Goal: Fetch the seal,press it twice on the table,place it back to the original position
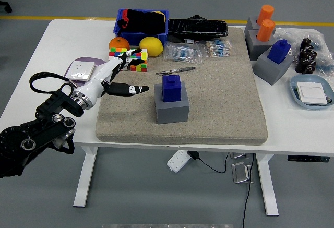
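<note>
A blue seal (171, 87) stands upright in its grey block holder (171, 108) near the middle of the beige mat (219, 108). My left hand (121, 74) hovers over the mat's left edge, a hand's width left of the seal. Its fingers are spread and hold nothing, the thumb pointing toward the seal. The left arm (42, 131) comes in from the lower left. My right arm is out of the picture.
A pen (176, 71) lies just behind the seal. Two colourful cubes (136, 59), an orange (119, 44) and a lemon (151, 46) sit behind my hand. More seals in grey holders (271, 61) stand at the right, beside a blue dish (312, 92).
</note>
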Motion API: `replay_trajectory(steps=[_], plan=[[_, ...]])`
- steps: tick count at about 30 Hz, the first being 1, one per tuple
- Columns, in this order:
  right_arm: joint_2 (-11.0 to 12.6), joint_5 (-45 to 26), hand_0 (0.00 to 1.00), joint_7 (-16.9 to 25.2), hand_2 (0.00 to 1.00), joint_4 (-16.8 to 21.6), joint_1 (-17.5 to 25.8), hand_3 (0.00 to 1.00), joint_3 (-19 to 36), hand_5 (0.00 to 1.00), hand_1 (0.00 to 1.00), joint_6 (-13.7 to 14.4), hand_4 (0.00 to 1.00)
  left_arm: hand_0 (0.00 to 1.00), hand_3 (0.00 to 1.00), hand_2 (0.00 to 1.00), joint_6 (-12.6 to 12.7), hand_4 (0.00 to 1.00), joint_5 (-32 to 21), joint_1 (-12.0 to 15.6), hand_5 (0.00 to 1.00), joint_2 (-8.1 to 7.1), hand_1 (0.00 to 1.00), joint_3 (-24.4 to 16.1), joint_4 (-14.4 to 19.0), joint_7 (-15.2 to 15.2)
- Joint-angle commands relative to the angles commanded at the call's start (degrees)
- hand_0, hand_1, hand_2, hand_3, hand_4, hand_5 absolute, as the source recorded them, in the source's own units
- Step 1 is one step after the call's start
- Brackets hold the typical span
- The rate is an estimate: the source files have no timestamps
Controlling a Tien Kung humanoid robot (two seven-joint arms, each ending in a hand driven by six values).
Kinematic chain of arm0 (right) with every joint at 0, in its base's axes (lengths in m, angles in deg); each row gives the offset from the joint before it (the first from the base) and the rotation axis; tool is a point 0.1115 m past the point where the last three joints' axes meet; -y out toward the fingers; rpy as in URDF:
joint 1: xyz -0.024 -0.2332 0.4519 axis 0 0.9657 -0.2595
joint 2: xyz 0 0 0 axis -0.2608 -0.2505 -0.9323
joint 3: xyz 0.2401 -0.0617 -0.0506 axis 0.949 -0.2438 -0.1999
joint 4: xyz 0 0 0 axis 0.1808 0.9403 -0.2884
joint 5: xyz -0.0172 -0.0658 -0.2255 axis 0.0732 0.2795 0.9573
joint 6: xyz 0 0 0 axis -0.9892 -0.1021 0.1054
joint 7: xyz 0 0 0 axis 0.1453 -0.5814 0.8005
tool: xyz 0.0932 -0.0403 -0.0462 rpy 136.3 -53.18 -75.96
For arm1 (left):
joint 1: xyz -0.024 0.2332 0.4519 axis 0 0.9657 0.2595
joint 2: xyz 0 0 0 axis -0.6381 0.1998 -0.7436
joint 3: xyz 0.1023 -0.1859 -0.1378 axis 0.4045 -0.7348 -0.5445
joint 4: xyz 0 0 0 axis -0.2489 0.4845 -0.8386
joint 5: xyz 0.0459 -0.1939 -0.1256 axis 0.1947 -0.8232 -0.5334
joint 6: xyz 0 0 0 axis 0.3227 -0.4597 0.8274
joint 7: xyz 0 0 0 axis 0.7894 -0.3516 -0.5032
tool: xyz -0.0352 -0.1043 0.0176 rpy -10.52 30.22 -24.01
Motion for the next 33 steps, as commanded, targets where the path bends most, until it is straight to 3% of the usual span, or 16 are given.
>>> replay_trajectory(steps=[7, 14, 15, 20, 33], plan=[[-0.1, -0.1, 0.803, 0.0, 0.704, 0.1, -0.1, 0.663, -0.1, 0.557, 0.71, 0.0, 0.765, 0.96, 0.991, 0.812, 0.8, 0.946, 0.3, 0.2, 0.076, 1.71, 0.85, 0.2, 0.6, 0.3], [-0.2, 0.0, 0.803, 0.0, 0.704, 0.0, 0.0, 0.662, -0.1, 0.556, 0.71, 0.0, 0.765, 0.96, 0.99, 0.795, 2.6, 0.947, 0.7, 0.5, 0.073, 4.65, 0.828, 0.2, -1.3, 0.2], [-0.3, -0.1, 0.802, 0.0, 0.704, 0.0, 0.0, 0.662, -0.2, 0.558, 0.71, 0.0, 0.765, 0.955, 0.987, 0.747, 3.0, 0.937, 0.8, 0.4, 0.015, 5.18, 0.787, 0.4, -1.7, 0.1], [-0.4, -0.1, 0.802, 0.0, 0.704, 0.0, 0.0, 0.662, -0.5, 0.558, 0.71, 0.0, 0.765, 0.955, 0.987, 0.747, 3.9, 0.937, 0.8, 0.1, 0.015, 7.23, 0.787, 1.0, -3.0, 0.2], [-0.1, -0.2, 0.802, 0.0, 0.703, 0.0, -0.2, 0.663, -1.2, 0.557, 0.71, 0.0, 0.766, 0.943, 0.991, 0.712, 5.7, 0.864, 1.4, -0.2, 0.002, 10.83, 0.748, 1.5, -3.5, 1.6]])
